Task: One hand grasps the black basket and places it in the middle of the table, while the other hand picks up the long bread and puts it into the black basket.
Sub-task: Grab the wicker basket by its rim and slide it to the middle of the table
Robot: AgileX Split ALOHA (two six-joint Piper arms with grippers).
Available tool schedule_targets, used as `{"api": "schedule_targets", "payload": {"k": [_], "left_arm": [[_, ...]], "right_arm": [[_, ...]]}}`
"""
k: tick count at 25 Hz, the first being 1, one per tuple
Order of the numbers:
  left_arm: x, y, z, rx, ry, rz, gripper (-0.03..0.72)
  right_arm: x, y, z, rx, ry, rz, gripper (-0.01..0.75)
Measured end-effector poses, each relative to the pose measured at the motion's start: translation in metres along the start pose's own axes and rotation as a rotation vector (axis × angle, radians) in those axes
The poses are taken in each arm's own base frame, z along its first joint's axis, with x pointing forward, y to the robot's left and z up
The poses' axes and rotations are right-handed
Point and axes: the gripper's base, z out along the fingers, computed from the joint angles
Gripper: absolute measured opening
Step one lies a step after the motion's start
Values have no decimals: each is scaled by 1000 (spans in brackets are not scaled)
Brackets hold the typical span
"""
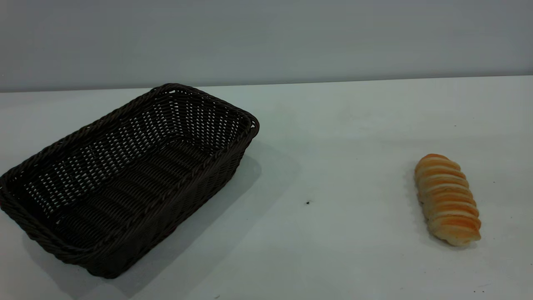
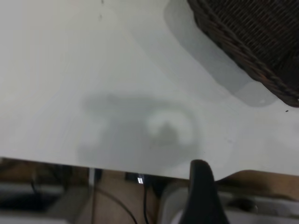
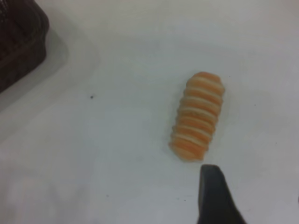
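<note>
On your left you see the black basket [image 1: 125, 179] sitting flat on the table [image 1: 341, 137]. It is turned at a slant, with one short end near you at the far left and the other short end farther back toward the middle. It has nothing inside it. In the left wrist view you see only a corner of the basket, and one dark finger of the left gripper [image 2: 202, 193] up over the table edge, apart from the basket. That gripper is spread open.

On your right the long bread [image 1: 448, 199] lies on the table, well apart from the basket. In the right wrist view one dark finger of the right gripper [image 3: 214, 196] is high above the table, not touching the bread. That gripper is partly open.
</note>
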Motion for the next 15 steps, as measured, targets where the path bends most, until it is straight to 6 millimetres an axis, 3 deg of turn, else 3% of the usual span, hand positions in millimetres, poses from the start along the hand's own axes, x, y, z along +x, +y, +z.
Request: {"api": "schedule_targets", "payload": {"k": [6, 15], "left_arm": [[-31, -7, 68, -25, 106, -123, 577], [-42, -16, 124, 7, 137, -405, 577]], "right_arm": [[-1, -1, 2, 0, 1, -30, 408], [-1, 0, 2, -1, 0, -31, 408]]}}
